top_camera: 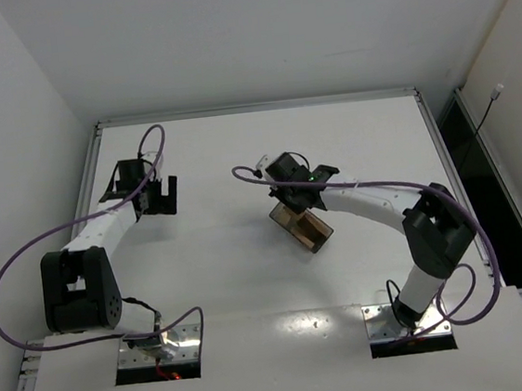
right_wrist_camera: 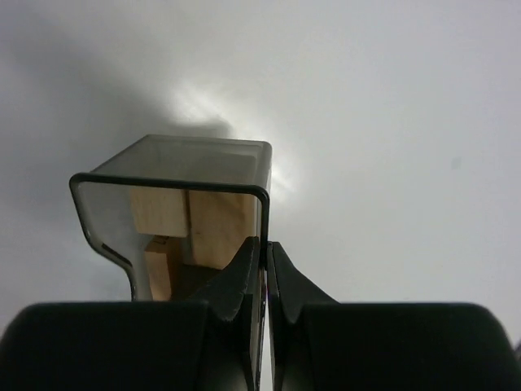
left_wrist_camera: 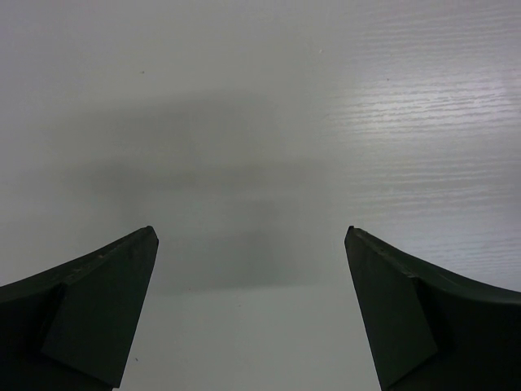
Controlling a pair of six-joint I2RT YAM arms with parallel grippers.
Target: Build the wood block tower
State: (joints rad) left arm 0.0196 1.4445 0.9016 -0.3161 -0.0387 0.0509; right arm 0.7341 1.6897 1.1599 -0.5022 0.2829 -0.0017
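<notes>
My right gripper (right_wrist_camera: pixel 265 244) is shut on the right wall of a smoky translucent plastic bin (right_wrist_camera: pixel 175 167), one finger inside and one outside. Light tan wood blocks (right_wrist_camera: pixel 203 224) lie inside the bin, with something darker below them. In the top view the bin (top_camera: pixel 303 226) is near the table's middle, under the right gripper (top_camera: pixel 301 201). My left gripper (top_camera: pixel 161 197) is open and empty at the left; its wrist view shows only bare table between the fingers (left_wrist_camera: pixel 106 301). No tower is in view.
The white table (top_camera: pixel 252 290) has raised rails at its far edge (top_camera: pixel 252 109) and sides. White walls stand close at the left and back. Purple cables loop beside both arms.
</notes>
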